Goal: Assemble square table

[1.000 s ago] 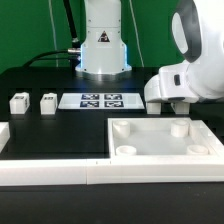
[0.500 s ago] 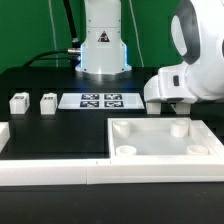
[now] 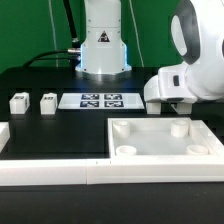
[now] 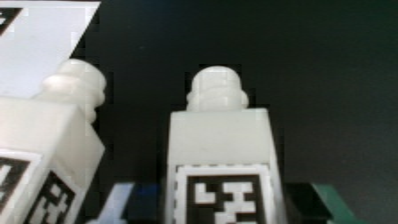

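The square table top [image 3: 160, 157], a white tray with a raised rim, lies at the exterior view's right. My gripper [image 3: 178, 100] hangs low just behind its far right edge. In the wrist view my gripper [image 4: 226, 206] is closed. Its fingers [image 4: 135, 205] grip a white tagged leg block [image 4: 222, 140] with a threaded tip. A second leg block [image 4: 54, 120] stands right beside it. Two more leg blocks [image 3: 18, 102] [image 3: 49, 102] sit at the exterior view's far left.
The marker board [image 3: 100, 100] lies mid-table in front of the robot base [image 3: 103, 50]. A long white rail [image 3: 60, 172] runs along the front edge, and another rail end [image 3: 3, 135] sits at the left. A white tagged corner [image 4: 36, 40] shows in the wrist view.
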### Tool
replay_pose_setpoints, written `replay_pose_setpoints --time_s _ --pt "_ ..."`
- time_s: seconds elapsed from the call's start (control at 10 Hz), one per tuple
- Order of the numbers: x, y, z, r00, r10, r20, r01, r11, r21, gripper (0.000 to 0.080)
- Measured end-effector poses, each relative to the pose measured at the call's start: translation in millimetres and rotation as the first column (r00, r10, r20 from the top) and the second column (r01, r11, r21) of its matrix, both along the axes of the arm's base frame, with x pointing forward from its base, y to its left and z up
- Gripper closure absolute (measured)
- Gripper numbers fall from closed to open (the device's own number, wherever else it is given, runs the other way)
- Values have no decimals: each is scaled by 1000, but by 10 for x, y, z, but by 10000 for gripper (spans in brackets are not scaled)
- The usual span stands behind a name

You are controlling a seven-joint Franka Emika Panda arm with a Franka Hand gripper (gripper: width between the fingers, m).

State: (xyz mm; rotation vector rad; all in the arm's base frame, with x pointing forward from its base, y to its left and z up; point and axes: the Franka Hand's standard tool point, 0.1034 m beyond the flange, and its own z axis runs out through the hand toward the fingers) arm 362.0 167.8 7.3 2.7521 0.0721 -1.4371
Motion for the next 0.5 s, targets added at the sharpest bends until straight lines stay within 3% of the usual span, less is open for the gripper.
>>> replay_pose_setpoints --time_s 0.1,0.3,0.5 --pt "34 4 29 1000 1 4 -1 1000 1 515" --pt "428 -36 543 998 30 48 -32 998 46 515" --pt "626 -322 1004 997 32 74 -37 996 77 515"
